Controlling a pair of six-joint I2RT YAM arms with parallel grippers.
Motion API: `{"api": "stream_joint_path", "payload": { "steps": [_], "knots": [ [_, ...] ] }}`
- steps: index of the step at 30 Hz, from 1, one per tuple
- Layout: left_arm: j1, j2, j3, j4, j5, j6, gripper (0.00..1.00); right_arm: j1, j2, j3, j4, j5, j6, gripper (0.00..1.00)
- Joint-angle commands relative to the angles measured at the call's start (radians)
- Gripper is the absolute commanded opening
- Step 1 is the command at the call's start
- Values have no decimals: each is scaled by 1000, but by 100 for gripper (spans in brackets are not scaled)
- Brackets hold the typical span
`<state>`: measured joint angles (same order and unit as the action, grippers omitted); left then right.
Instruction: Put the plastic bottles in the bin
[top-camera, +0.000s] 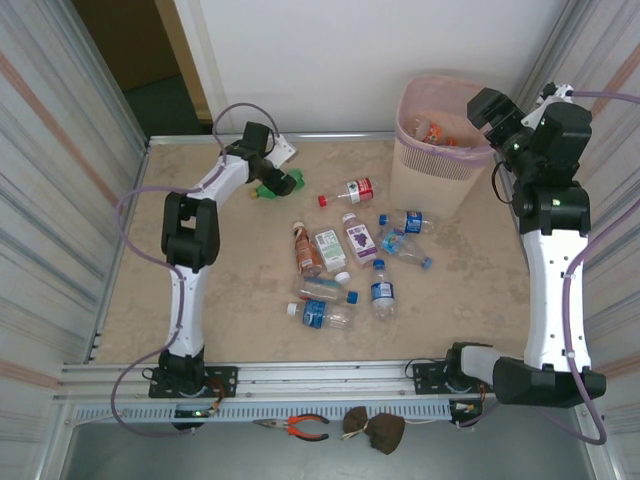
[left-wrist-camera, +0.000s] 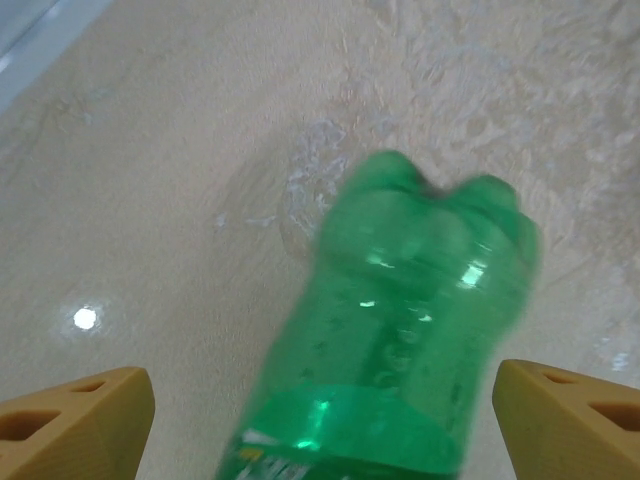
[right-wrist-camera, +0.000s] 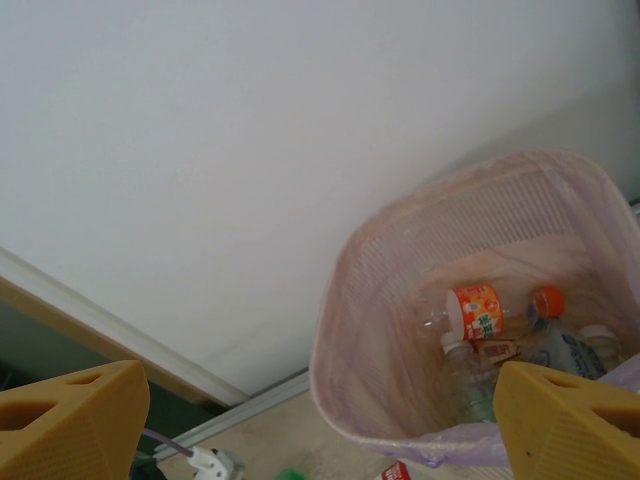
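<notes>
A green plastic bottle lies on the table at the far left, between the wide-apart fingers of my left gripper, with a gap on each side. From above, that gripper sits over the green bottle. Several more plastic bottles lie mid-table, among them a red-labelled one, a brownish one and a blue-capped one. My right gripper hangs open and empty above the pink bin. Inside the bin rest several bottles, one with an orange label.
Corrugated metal walls close in the table on the left and right, and a white wall stands behind. Orange-handled pliers and a brown bundle lie on the front rail between the arm bases. The bin stands in the far right corner.
</notes>
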<state>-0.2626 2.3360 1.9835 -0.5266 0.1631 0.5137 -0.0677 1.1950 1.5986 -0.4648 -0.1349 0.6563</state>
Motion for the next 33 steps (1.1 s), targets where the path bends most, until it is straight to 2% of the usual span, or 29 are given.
{"api": "stream_joint_path", "payload": {
  "steps": [1,7,16,30,33],
  "knots": [
    [9,27,55,-76,26,39,87,-9,-20,-15,-5,15,-24,89],
    [7,26,34,-122,81,24,83,-10,-14,-35,7,6,-15,89],
    [7,6,-8,-135,43,-21,78,-9,-24,-57,17,6,-11,89],
    [5,12,-31,-156,67,-23,73,-20,-37,-80,23,2,-5,89],
    [3,10,-39,-158,74,-23,68,-20,-39,-83,24,1,-3,89]
  ]
}}
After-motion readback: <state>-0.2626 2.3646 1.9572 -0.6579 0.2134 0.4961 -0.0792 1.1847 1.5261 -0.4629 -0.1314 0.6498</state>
